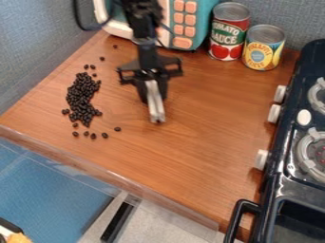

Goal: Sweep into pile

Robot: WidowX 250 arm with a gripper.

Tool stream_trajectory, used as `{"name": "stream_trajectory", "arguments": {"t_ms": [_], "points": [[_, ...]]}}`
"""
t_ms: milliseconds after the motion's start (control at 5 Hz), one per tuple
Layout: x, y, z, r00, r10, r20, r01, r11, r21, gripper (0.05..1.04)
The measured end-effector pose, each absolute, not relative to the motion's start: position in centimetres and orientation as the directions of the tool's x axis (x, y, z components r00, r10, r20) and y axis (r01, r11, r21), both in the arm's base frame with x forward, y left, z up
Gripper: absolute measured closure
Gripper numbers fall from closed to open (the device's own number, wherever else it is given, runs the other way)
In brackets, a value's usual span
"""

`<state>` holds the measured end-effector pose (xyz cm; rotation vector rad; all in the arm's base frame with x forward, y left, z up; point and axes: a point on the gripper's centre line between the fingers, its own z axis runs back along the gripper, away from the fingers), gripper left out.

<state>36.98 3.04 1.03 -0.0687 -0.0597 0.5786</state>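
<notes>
Black beans (81, 97) lie toward the left of the wooden counter (203, 128) in a dense, elongated heap, with single beans scattered near both ends. The pincer (157, 118), partly open, hangs over the counter to the right of the heap, apart from it. Behind stand a teal toy microwave (204, 16), a red-labelled can (229, 35) and a yellow-labelled can (262, 50); a black stove (285, 190) borders the right side
</notes>
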Motion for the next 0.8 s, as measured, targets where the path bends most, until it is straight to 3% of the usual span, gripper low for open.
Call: {"name": "stream_trajectory", "arguments": {"t_ms": [200,400,600,800], "points": [[37.5,3.3,0.9,0.827,0.559,0.058,-0.555,0.829,-0.062,0.65],[37.6,3.3,0.9,0.832,0.549,0.071,-0.545,0.835,-0.073,0.348],[35.9,3.6,1.7,0.841,0.54,0.027,-0.534,0.839,-0.106,0.1],[35.1,4.9,5.5,0.836,0.541,0.095,-0.523,0.837,-0.163,0.075]]}}
